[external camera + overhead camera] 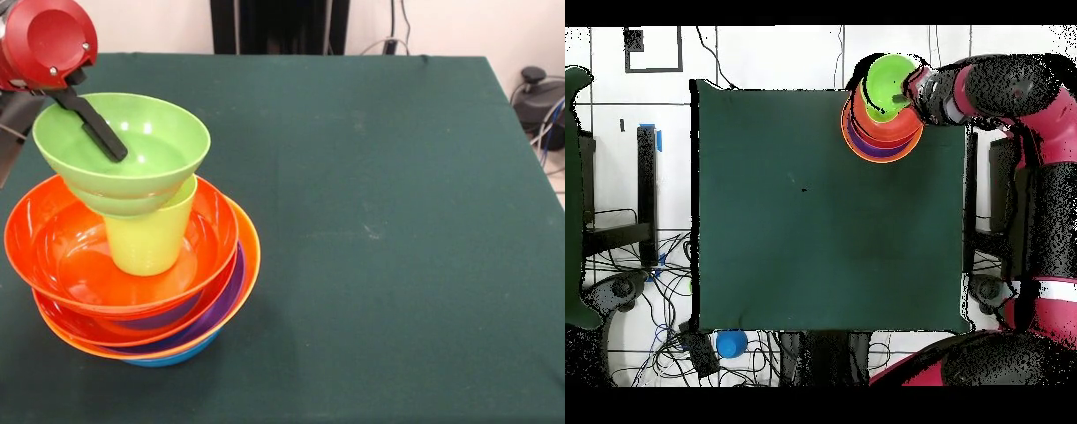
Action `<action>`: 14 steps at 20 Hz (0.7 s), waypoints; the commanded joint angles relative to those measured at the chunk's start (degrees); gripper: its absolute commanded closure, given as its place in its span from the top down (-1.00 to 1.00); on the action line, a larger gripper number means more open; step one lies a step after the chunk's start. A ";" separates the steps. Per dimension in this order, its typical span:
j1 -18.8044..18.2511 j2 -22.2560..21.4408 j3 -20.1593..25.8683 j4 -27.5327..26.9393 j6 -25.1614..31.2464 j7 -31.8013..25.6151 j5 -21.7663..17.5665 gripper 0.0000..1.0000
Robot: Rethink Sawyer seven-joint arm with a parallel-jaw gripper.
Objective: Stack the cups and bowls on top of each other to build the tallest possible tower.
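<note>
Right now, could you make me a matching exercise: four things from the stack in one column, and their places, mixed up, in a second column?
Things:
1. small lime-green bowl
2. tumbler
3. top orange bowl
4. blue bowl

Places:
A. at the very bottom of the tower
B. upright inside the top orange bowl
C. at the claw, just over the tumbler
D. directly under the tumbler

Pairs: 1-C, 2-B, 3-D, 4-A

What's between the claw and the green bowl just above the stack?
Nothing visible. The claw already reaches down inside the small green bowl, which is just over the lime tumbler atop the tower. The claw's grip state is unclear.
</note>
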 commanded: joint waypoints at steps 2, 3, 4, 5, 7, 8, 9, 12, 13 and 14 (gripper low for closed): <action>1.19 -2.72 1.10 1.71 3.51 -14.28 -1.61 -1.00; 1.35 -2.55 1.05 1.37 3.71 -14.19 -1.66 -1.00; 1.32 -2.73 1.03 1.54 3.81 -14.12 -1.60 -1.00; 1.25 -2.96 1.04 1.80 3.93 -14.08 -1.50 -1.00; 1.23 -3.40 0.97 2.13 4.18 -13.79 -1.34 -1.00; 0.77 -4.26 0.98 3.75 3.75 -13.60 -1.04 -1.00; 0.62 -4.61 0.92 4.38 3.54 -13.47 -0.98 -1.00; -0.19 -6.18 0.82 7.82 1.93 -13.04 -0.68 -1.00; -0.37 -6.44 0.80 8.59 1.38 -13.00 -0.72 -1.00; -0.55 -6.60 0.85 9.32 0.89 -12.98 -0.69 -1.00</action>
